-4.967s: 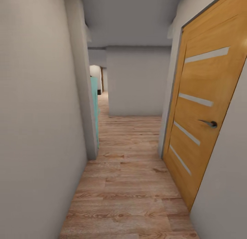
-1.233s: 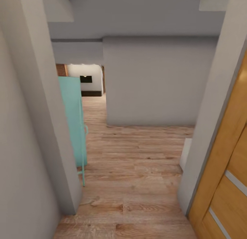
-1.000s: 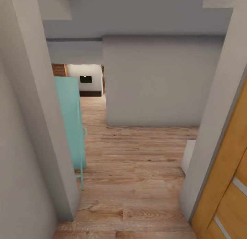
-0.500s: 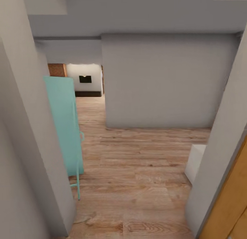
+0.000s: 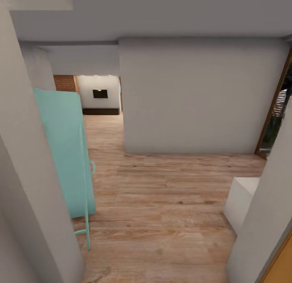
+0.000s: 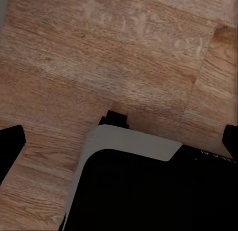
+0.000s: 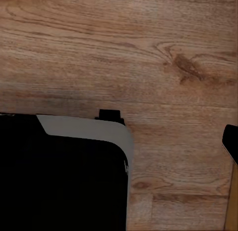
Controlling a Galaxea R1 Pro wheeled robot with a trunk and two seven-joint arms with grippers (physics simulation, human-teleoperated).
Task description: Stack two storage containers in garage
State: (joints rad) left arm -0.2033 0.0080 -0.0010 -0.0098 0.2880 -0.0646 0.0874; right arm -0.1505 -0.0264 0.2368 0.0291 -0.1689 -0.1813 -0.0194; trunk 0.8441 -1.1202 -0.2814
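The storage containers and the garage are out of view. I am in a hallway with a light wood plank floor (image 5: 162, 202). Far down a passage on the left, part of the living room shows, with a brick wall (image 5: 65, 83) and a long dark low cabinet (image 5: 101, 111). In the left wrist view, my left gripper (image 6: 119, 146) is open, its black fingertips (image 6: 10, 146) at both picture edges over the floor and my own dark base. In the right wrist view, one black fingertip (image 7: 231, 141) stands far out over the planks with nothing held.
A teal panel (image 5: 65, 153) on thin legs leans beside the grey wall corner (image 5: 28, 185) at my left. A grey wall block (image 5: 194, 96) faces me. At the right are a white box (image 5: 243, 198), a wall corner (image 5: 263, 234) and a wood-framed glass door (image 5: 275, 112).
The camera has moved forward along the hallway. The orange door has slid out at the right, while the white box and the glass door have come into view.
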